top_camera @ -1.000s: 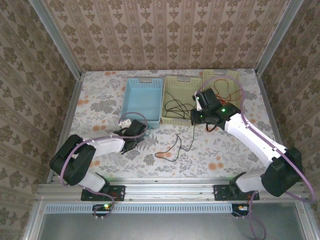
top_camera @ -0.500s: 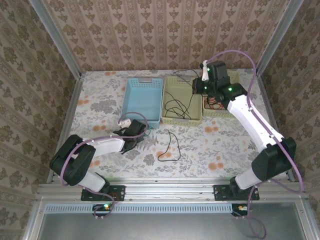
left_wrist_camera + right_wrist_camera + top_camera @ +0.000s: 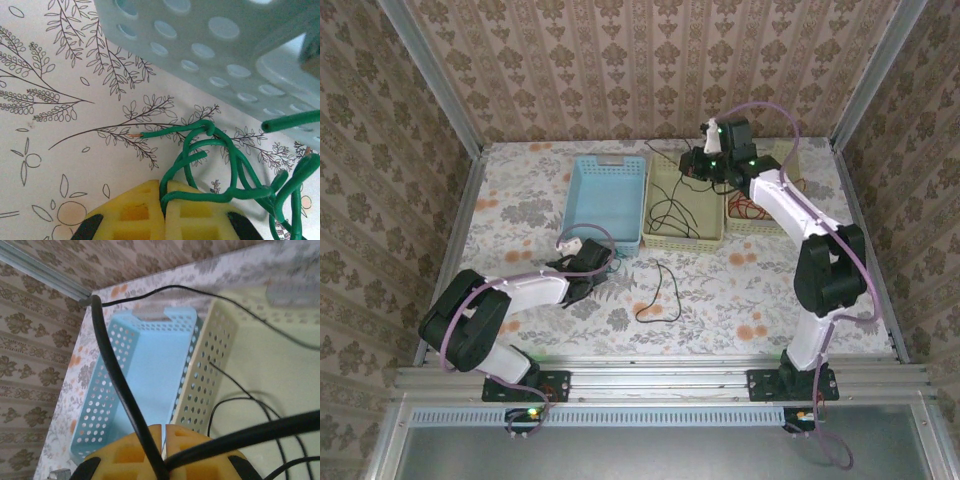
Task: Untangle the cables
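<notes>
The right gripper (image 3: 703,168) is held up at the far side of the table (image 3: 520,200), over the far rim of the middle basket (image 3: 685,238). Its yellow pads are pressed together on the black cable (image 3: 121,386). From the pinch, one strand runs up and away to the left, and another leaves sideways to the right. More black cable lies in loose loops inside the middle basket. A further open loop rests on the table just on the near side of that basket.

The left gripper (image 3: 163,192) sits low on the table by the near right corner of the blue basket (image 3: 605,205). Its pads are closed on the green cable (image 3: 172,132). That cable is bunched right in front of the fingers in a knot of tight bends and crossings, just beside the basket's perforated wall. One cut end with a bare copper tip points left along the tabletop.

The red cable (image 3: 752,208) lies as a small heap inside the right-hand basket (image 3: 760,228), apart from both grippers.

All three are thin and glossy.
</notes>
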